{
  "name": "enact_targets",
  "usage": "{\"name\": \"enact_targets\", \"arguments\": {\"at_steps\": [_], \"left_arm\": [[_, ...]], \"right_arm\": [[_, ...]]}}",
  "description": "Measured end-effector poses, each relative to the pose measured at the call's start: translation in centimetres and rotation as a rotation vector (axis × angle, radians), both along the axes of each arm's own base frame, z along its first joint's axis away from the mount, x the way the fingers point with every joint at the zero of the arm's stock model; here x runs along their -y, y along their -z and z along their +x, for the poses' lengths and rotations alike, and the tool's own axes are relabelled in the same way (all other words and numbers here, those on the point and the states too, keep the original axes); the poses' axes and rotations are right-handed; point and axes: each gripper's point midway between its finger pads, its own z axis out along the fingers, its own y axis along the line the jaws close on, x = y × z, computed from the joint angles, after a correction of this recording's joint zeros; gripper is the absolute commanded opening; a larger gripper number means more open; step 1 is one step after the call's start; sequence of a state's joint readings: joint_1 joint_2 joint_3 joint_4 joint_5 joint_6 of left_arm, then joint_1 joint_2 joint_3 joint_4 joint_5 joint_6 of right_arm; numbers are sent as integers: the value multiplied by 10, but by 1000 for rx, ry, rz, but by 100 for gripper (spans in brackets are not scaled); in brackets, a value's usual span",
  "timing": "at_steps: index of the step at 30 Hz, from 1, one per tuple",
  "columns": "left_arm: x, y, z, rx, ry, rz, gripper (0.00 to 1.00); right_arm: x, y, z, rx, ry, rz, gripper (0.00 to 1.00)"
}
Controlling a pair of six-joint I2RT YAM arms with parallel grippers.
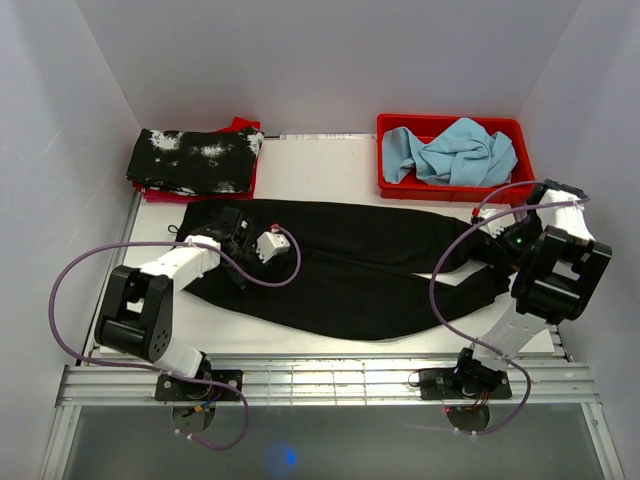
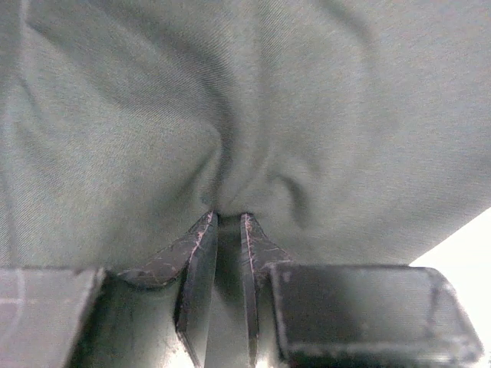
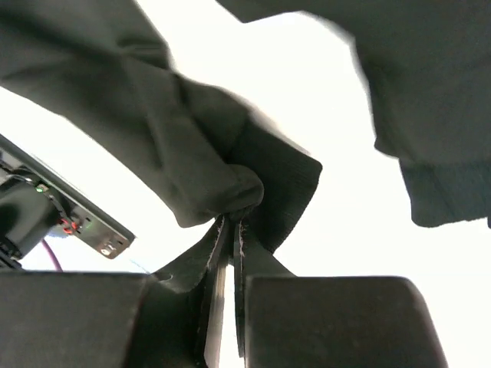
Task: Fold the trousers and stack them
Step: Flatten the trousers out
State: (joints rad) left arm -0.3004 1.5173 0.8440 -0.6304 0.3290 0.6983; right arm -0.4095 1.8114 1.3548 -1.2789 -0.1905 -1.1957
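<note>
Your trousers (image 1: 340,270) lie lengthwise across the middle of the tabletop (image 1: 320,165), running from near the left edge to near the right edge, mostly flat with soft wrinkles. The left fingers (image 2: 201,245) are down on the left end of the cloth. In the left wrist view they stand drawn in to a narrow slot, and the fabric puckers into a small ridge right at their tips, but you don't yet have a pinch of trousers there. The right fingers (image 3: 217,257) are at the right end, near the right edge of the tabletop. They are pressed almost together on a bunched leg end, whose ribbed cuff fans out just past the tips. In that view a second leg end hangs at the upper right, apart from the held one, with bare tabletop showing between them. Behind the trousers, a red bin (image 1: 392,185) sits at the far right corner with a crumpled blue cloth (image 1: 450,150) inside; its near wall is just beyond the right end of the trousers. At the far left corner a black garment with white splotches (image 1: 195,160) rests folded on a red cloth (image 1: 242,126), just behind the trousers' left end. A purple cable (image 1: 285,265) from the left arm loops over the black fabric beside the left fingers, and the right arm's cable (image 1: 438,285) arcs across the legs.
</note>
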Motion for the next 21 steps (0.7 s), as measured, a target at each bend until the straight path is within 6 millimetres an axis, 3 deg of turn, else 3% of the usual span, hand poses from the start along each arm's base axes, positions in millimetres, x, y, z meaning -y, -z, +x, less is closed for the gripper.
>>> {"name": "enact_targets", "arguments": {"at_steps": [2,4,6,7,8,11,14,17,21], "left_arm": [[3,-8,0,13,-4,-26,27],[7,-20,1,41,-18,-57,28],[12,-32,4,74,-25,-94,38],[16,-41,5,97,-25,-122,50],[21,-52,8,125,-18,-157,53],[46,-91,23,210,25,-256,60],[83,-121,48,276,114,-322,62],[114,-117,71,268,179,-336,63],[128,-72,81,168,231,-288,63]], "right_arm": [[-5,-11,-4,54,-21,5,8],[-13,-15,-21,90,-74,2,8],[-19,-13,-42,69,-114,6,8],[-22,-11,-52,42,-126,12,8],[-24,-8,-59,17,-133,19,8],[-23,-1,-61,-18,-136,29,8],[-20,1,-55,-31,-128,31,8],[-16,-3,-45,-8,-121,16,8],[-11,-10,-34,29,-117,-3,8]]}}
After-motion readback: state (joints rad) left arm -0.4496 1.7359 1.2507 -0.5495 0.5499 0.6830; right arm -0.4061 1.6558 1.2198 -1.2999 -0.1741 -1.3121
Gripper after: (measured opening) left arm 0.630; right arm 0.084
